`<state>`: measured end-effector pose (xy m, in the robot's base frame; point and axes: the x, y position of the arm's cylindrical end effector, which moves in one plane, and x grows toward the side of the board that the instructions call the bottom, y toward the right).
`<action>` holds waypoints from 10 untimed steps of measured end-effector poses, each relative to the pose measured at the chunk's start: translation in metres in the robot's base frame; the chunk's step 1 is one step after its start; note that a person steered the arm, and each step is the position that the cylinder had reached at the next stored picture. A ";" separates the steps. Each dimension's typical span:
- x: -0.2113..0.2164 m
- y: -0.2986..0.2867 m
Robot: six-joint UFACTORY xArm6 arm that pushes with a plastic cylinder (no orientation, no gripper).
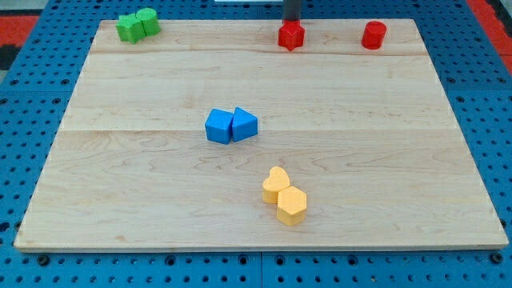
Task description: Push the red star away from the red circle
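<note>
Rod comes down at the view's top, my tip [292, 22] just behind the red star [292, 36], touching or nearly so; it has no fingers to spread or press. Star sits near the board's [144, 184] top edge, red circle [374, 35] well apart to its right. Green pair [137, 25] top left, blue pair [230, 126] mid-board, yellow pair [285, 196] lower
</note>
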<state>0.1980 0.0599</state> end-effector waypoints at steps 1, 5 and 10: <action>0.006 0.028; 0.044 -0.020; 0.074 -0.034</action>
